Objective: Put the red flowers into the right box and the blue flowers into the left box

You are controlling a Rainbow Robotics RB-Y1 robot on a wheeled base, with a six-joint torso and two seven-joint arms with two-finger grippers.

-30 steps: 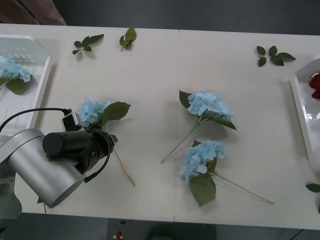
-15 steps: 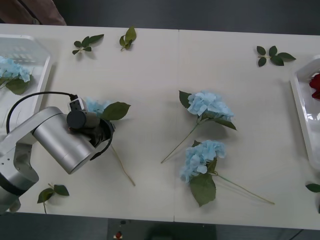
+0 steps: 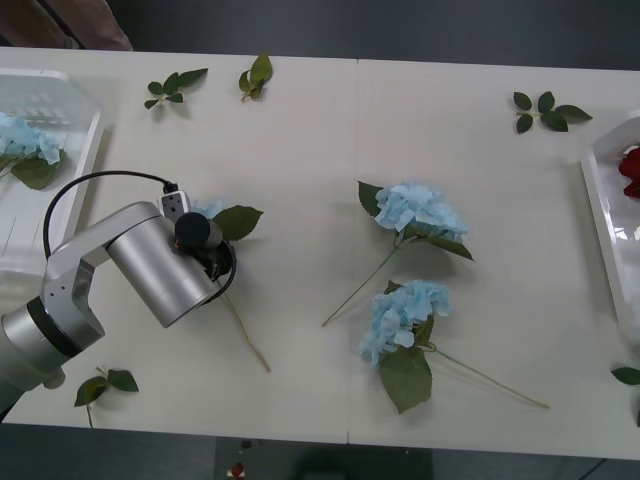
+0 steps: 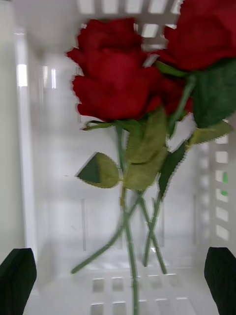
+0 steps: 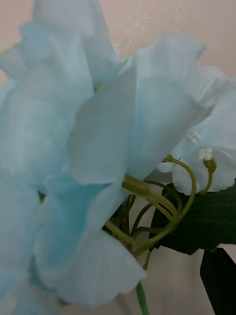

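The left gripper (image 3: 212, 262), on its silver arm, is down over a pale sky-blue hydrangea-like flower (image 3: 205, 210) on the left half of the cream table (image 3: 300, 140). Little of that bloom peeks out beyond the wrist, beside 1 big dark green leaf (image 3: 237, 221), and its thin stem (image 3: 245, 338) trails toward the near edge. From the left wrist, soft, broad blue petals (image 5: 98, 142) sit right up against the camera, with curling yellow-green stalks and a dark leaf beneath; 1 black finger (image 5: 219, 280) shows at the corner, but I cannot tell whether the jaws are spread or pinching.

2 more blue flowers lie loose near the table's middle: a far one (image 3: 420, 210) and a near one (image 3: 402, 315), fluffy many-petalled heads on long green stems with large leaves. A fourth blue flower (image 3: 25, 140) rests in the shallow white plastic tray (image 3: 90, 130) at the far left.

At the right edge, the other white tray (image 3: 600, 215) holds deep-red roses (image 3: 630, 172). The right gripper (image 4: 118, 280) hangs above them with its 2 black fingers spread wide; the tight red blooms (image 4: 115, 78) lie on the tray floor, their thin green stems crossing.

Small green leaf sprigs are scattered along the far side (image 3: 172, 85) and at the near left (image 3: 105, 385).
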